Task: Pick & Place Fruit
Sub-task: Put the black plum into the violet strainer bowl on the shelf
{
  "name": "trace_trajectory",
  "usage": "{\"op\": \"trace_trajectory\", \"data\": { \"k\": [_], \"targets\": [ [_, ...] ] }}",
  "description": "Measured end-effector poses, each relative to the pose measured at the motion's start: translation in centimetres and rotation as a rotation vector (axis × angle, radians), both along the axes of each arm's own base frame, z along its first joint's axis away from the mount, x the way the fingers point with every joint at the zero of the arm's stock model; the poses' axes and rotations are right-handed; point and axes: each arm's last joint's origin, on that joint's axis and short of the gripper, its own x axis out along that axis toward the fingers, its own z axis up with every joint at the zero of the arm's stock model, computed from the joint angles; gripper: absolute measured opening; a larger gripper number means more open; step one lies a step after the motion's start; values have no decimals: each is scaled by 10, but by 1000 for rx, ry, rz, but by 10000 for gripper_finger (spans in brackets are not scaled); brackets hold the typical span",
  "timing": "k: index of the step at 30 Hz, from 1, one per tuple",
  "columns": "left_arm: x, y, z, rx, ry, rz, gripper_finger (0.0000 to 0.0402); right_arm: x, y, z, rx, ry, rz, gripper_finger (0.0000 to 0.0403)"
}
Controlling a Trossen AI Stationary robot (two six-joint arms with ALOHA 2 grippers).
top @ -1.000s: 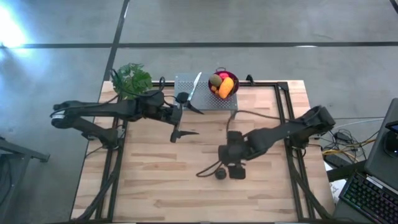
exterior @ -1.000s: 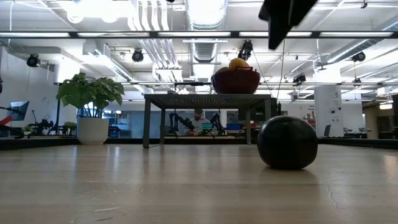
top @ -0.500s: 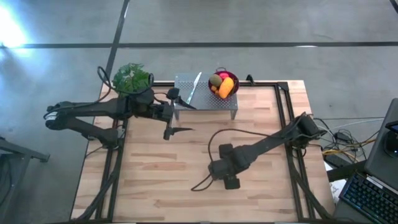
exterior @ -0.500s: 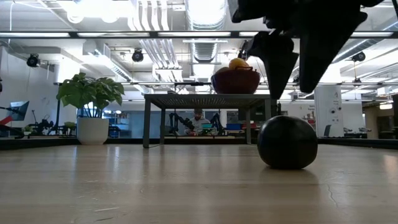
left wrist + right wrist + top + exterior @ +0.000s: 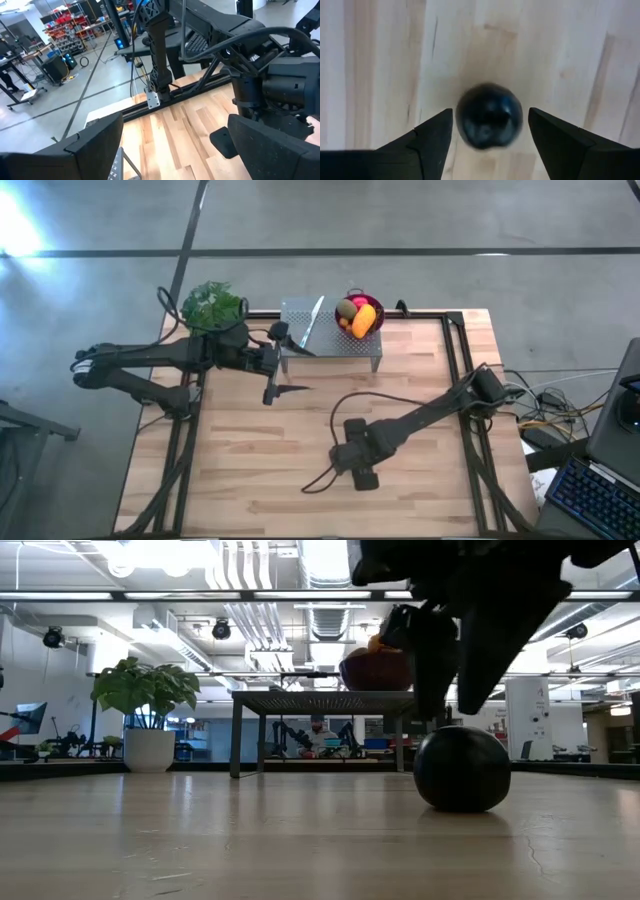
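The table (image 5: 250,450) was pale planked wood with a smooth, faintly sheened finish. The dark purple ball (image 5: 489,116) looked glossy, like smooth plastic. The right gripper (image 5: 490,132) had matt black fingers (image 5: 432,137). The far riser (image 5: 345,340) appeared to be perforated grey metal.

Legible text, labels, brands, numbers, signs: none. No readable marking on any surface or object in the high, low or either wrist view.
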Motion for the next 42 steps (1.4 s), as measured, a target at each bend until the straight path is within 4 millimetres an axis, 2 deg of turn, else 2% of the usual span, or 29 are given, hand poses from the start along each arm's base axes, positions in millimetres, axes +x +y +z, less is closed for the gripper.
{"op": "trace_trajectory", "data": {
  "k": [6, 9, 20, 29, 37, 42],
  "targets": [
    [0, 0, -2, -3, 21, 0, 365, 4, 3, -15, 33, 31, -6, 239],
    [0, 0, -2, -3, 22, 0, 365, 5, 4, -17, 49, 28, -16, 239],
    [0, 0, -6, -5, 32, 0, 365, -4, -1, -33, 43, 77, -106, 289],
    [0, 0, -3, -3, 12, 0, 365, -8, -3, -40, 29, 103, -97, 325],
    [0, 0, -2, -3, 9, 0, 365, -14, -6, -49, 14, 131, -93, 343],
    [1, 0, 0, -1, -16, 0, 365, -13, -6, -49, 17, 124, -91, 333]
  ]
}}
